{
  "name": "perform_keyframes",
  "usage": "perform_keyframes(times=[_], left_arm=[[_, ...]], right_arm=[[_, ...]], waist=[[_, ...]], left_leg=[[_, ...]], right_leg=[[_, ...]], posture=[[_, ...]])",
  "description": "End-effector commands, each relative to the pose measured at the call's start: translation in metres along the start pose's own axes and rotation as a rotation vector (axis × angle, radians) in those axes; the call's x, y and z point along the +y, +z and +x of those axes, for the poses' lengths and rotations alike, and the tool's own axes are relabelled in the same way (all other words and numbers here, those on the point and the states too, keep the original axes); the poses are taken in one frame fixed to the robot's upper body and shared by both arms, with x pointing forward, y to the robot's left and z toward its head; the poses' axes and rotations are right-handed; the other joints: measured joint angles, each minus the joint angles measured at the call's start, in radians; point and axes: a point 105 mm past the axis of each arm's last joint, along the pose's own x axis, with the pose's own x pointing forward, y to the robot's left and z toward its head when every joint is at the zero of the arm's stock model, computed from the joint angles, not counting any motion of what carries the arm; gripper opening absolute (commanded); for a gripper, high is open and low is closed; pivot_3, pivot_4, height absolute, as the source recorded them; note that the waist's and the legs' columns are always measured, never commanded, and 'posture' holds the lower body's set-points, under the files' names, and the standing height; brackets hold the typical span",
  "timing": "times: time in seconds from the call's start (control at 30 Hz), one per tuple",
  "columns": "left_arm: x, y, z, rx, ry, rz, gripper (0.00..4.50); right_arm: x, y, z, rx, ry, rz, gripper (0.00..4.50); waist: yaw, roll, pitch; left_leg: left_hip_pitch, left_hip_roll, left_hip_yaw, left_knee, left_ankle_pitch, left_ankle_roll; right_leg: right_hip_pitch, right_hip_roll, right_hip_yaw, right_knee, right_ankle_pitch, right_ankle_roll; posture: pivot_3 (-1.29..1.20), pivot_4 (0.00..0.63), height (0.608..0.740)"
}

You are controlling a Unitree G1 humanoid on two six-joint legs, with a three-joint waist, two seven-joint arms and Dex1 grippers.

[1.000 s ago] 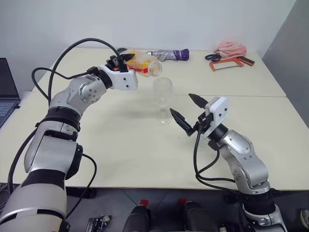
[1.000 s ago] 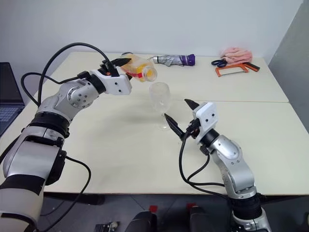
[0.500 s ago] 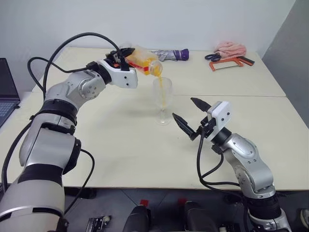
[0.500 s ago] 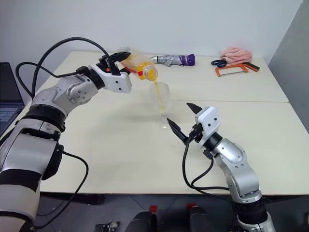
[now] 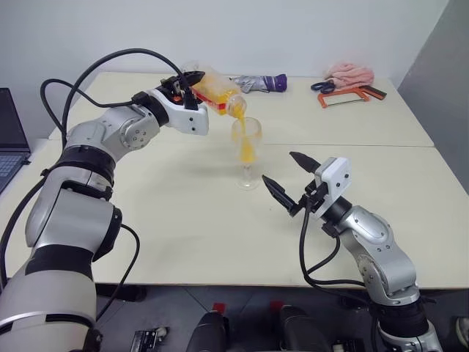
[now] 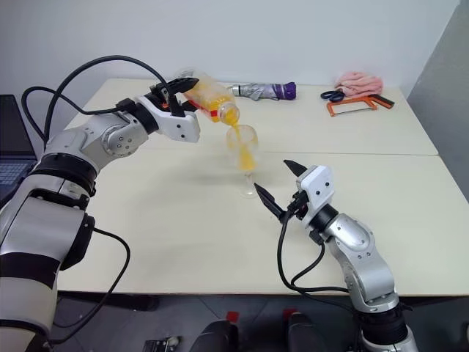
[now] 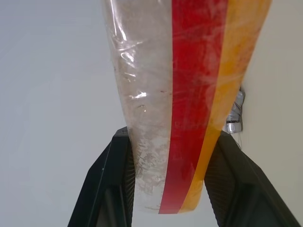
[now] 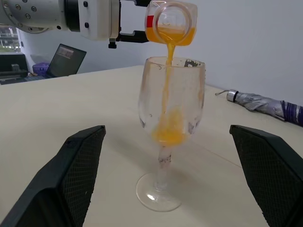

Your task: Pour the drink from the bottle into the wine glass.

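My left gripper (image 5: 192,82) is shut on the bottle (image 5: 216,92), which is tipped mouth-down over the wine glass (image 5: 248,150). In the left wrist view the black fingers (image 7: 106,189) clamp the bottle (image 7: 189,94) on both sides of its red label strip. A thin stream of the orange drink (image 8: 169,52) falls from the open mouth into the bowl, where some has pooled (image 8: 168,133). The glass stands upright on the table. My right gripper (image 5: 278,167) is open just in front of the glass, touching nothing; its fingers (image 8: 80,165) point toward the glass, which is beyond their tips.
The cream table (image 5: 183,220) carries a folded umbrella (image 5: 256,83) behind the glass, plus a pink cloth (image 5: 350,72), scissors and an orange-handled tool (image 5: 344,95) at the far right. A laptop (image 5: 11,139) sits at the left edge.
The left gripper rolled the bottle further mouth-down. A stream of drink started and orange liquid has gathered in the glass bowl. The right gripper kept still.
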Motion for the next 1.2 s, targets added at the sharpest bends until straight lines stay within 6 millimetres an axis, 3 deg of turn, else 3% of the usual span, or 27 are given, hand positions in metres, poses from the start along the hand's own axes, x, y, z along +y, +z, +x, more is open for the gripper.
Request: perform_keyframes(times=[0.03,1.2], left_arm=[[0.031,-0.003,0.002,0.003,0.089,0.035,1.66],[0.035,-0.007,0.002,0.027,0.095,0.078,1.66]], right_arm=[[0.005,0.016,-0.002,-0.066,0.015,-0.015,4.5],[0.018,0.017,-0.003,-0.078,0.058,0.003,4.5]], waist=[[0.0,0.0,0.0],[0.0,0.0,0.0]], left_leg=[[0.0,0.0,0.0,0.0,0.0,0.0],[0.0,0.0,0.001,0.0,0.0,0.0]], right_leg=[[0.0,0.0,0.0,0.0,0.0,0.0],[0.0,0.0,0.0,0.0,0.0,0.0]], posture=[[0.0,0.15,0.74],[0.0,0.15,0.74]])
